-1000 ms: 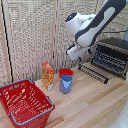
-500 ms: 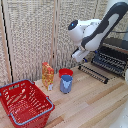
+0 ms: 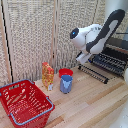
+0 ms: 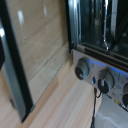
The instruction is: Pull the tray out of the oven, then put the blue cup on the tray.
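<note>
The oven [image 3: 119, 46] stands at the exterior view's right with its drop-down door open. The tray [image 3: 109, 62], a dark rack of thin bars, sits inside the oven. The blue cup [image 3: 66, 84] stands upright on the wooden table, well to the left of the oven. My gripper [image 3: 82, 58] hangs between the cup and the tray, near the door's front edge; its fingers are too blurred to read. The wrist view shows the oven's knobs [image 4: 83, 69] and the door's glass [image 4: 42, 45], but no fingers.
A red bowl [image 3: 65, 72] sits just behind the cup's top. An orange package [image 3: 47, 76] stands to the cup's left. A red wire basket [image 3: 25, 102] fills the front left. A slatted screen [image 3: 35, 35] backs the table.
The arm has moved across and a little down near the oven's open door. Cup, package, bowl and basket have not moved.
</note>
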Motion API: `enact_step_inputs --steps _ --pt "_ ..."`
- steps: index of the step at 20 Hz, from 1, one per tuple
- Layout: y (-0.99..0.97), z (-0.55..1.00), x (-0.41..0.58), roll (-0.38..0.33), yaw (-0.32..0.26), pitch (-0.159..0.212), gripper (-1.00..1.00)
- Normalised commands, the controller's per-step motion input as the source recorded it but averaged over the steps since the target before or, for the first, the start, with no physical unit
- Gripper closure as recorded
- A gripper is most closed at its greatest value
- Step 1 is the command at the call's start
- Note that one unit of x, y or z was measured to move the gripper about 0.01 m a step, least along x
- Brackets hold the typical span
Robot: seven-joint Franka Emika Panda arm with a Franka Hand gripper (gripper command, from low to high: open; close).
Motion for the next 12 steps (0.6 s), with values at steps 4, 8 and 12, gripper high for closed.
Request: enact_step_inputs --steps 4,8,12 --pt "-0.66 -0.15 0.056 -0.143 0.123 0.005 -1.00" --pt "-0.70 -0.09 0.001 -0.164 0.095 0.001 -1.00" --pt "-0.72 -0.07 -0.001 -0.173 0.081 0.000 -1.00"
